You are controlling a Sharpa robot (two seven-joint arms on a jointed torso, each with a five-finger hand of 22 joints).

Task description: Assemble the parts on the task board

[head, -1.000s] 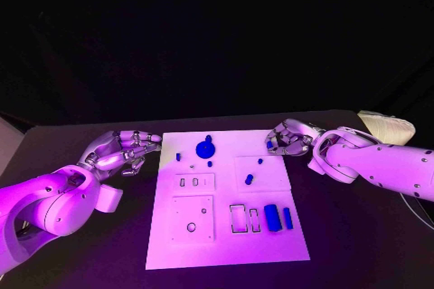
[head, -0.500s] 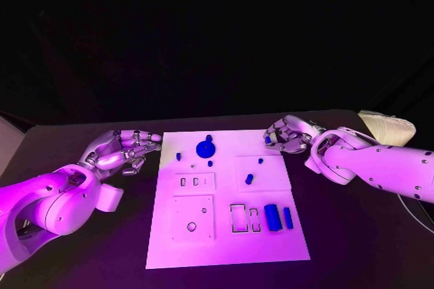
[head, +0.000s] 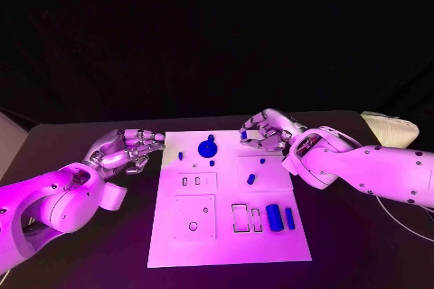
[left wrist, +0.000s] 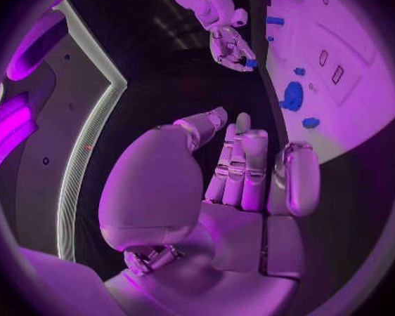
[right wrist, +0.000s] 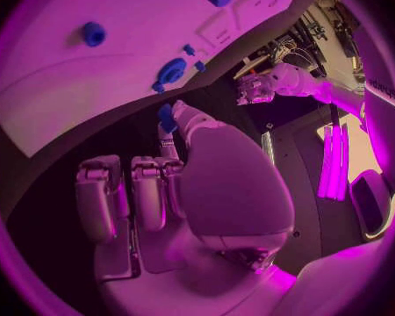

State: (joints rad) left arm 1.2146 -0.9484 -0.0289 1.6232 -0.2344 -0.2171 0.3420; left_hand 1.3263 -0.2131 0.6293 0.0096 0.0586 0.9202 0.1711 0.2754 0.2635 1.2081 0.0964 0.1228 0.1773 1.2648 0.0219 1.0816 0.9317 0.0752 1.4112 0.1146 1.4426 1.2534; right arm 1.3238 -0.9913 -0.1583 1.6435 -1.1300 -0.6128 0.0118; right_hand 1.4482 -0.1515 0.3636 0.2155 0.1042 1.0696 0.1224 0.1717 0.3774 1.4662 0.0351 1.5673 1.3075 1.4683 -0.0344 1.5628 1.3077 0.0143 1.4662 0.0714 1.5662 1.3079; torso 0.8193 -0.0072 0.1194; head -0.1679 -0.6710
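The right hand (head: pixel 263 133) hangs over the far right corner of the board (head: pixel 226 239), pinching a small blue part (head: pixel 243 135) between thumb and a fingertip; the right wrist view shows the same piece (right wrist: pixel 166 117) standing out from the fingertips. The left hand (head: pixel 122 151) hovers just off the board's left edge, fingers loosely curled and nothing in them.

The held part looks like a stiff, light plastic peg (too small to make out its exact shape). It should neither bend nor break, but it is smooth and short, so it could twist or slip in a fingertip pinch. A grip across its middle, leaving one end free, would suit insertion.

Other parts lie on the board: a round disc (head: pixel 205 149) near the far edge, a short peg (head: pixel 251 179) on the right, and a block (head: pixel 273 217) and a thinner bar (head: pixel 290 217) standing beside the slots near the front. These look equally rigid; the block and bar are best taken by their long sides.
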